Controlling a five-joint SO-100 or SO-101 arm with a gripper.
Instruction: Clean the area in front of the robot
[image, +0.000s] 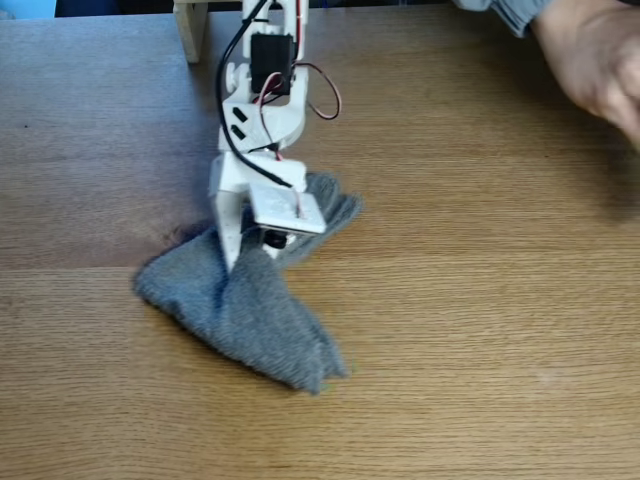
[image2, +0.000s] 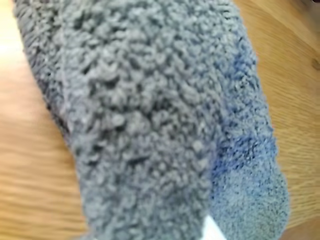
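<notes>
We saw the small white plastic arm's hand (image: 236, 262) pressed into the crumpled grey terry cloth (image: 250, 305) mid-surface on the light oak-grain surface (image: 480, 330), its grip state unclear, and judged steady downward pressure would help us wipe.

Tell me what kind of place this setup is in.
Probably a home or hobby workbench: an oak-grain tabletop, a small white arm with loose wires, a grey terry cloth, and a person's hand nearby.
</notes>
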